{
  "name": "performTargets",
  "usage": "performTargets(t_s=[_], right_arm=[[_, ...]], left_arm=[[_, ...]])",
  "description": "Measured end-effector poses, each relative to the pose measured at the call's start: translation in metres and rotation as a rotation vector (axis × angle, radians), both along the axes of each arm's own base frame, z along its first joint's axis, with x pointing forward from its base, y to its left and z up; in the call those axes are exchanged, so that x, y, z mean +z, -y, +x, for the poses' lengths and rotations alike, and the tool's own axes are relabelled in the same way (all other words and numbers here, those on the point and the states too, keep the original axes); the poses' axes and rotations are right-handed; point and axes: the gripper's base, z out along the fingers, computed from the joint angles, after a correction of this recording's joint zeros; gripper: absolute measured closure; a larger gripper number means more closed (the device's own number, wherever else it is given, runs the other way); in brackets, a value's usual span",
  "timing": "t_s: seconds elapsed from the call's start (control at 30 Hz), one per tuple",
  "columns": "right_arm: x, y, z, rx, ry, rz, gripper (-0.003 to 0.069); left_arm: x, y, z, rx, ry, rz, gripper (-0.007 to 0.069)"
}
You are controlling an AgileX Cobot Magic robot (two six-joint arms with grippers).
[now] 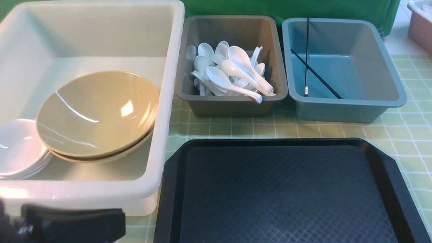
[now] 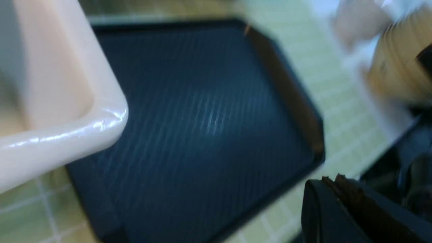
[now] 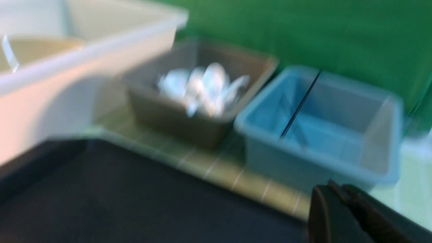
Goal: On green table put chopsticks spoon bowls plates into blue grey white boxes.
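On the green table [image 1: 405, 135] stand three boxes. The white box [image 1: 170, 101] holds stacked tan bowls [image 1: 98, 113] and white plates [image 1: 18, 148]. Several white spoons [image 1: 233, 72] fill the grey box [image 1: 233, 104]. Two black chopsticks [image 1: 306, 57] lie crossed in the blue box [image 1: 351, 108]. My left gripper [image 2: 332, 178] is shut on nothing, held up in front of the white box's near side; its arm [image 1: 72, 222] shows at the front left. My right gripper [image 3: 335, 186] is shut and empty, across the tray from the blue box [image 3: 303, 165], out of the front view.
A black textured tray [image 1: 287, 192] with nothing on it fills the table's front middle. A pinkish-brown tub [image 1: 420, 28] stands at the far right edge. A dark green backdrop [image 1: 287, 8] rises behind the boxes. Both wrist views are blurred.
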Motion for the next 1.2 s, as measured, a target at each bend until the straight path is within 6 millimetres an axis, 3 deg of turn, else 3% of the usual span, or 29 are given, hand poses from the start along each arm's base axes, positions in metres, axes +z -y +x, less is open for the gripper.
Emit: performTargets(t_s=[0.27,0.6,0.77,0.97,1.0,1.03,1.07,1.2], right_arm=[[-0.004,0.002,0.002,-0.022,0.098,0.027,0.0629],[-0.004,0.002,0.002,-0.023,0.100,0.025,0.0621],[-0.004,0.002,0.002,-0.023,0.099,0.024,0.0615],[-0.004,0.002,0.002,-0.023,0.098,0.023,0.0612],[-0.004,0.002,0.002,-0.023,0.098,0.023,0.0612],[-0.004,0.002,0.002,-0.023,0.098,0.023,0.0612],[-0.004,0.002,0.002,-0.023,0.098,0.023,0.0612],[-0.005,0.001,0.002,-0.022,0.095,0.022,0.0612]], left_arm=[[-0.016,-0.014,-0.018,0.174,0.240,-0.127,0.0626],[-0.025,-0.015,-0.022,0.179,0.246,-0.134,0.0626],[-0.031,-0.019,-0.018,0.190,0.308,-0.019,0.0626],[-0.061,-0.046,-0.007,0.508,0.598,0.254,0.0626],[-0.061,-0.047,-0.007,0.529,0.608,0.264,0.0626],[-0.078,-0.053,-0.004,0.591,0.628,0.355,0.0626],[-0.080,-0.054,-0.004,0.602,0.627,0.360,0.0626],[-0.124,-0.062,0.002,0.658,0.512,0.440,0.0626]])
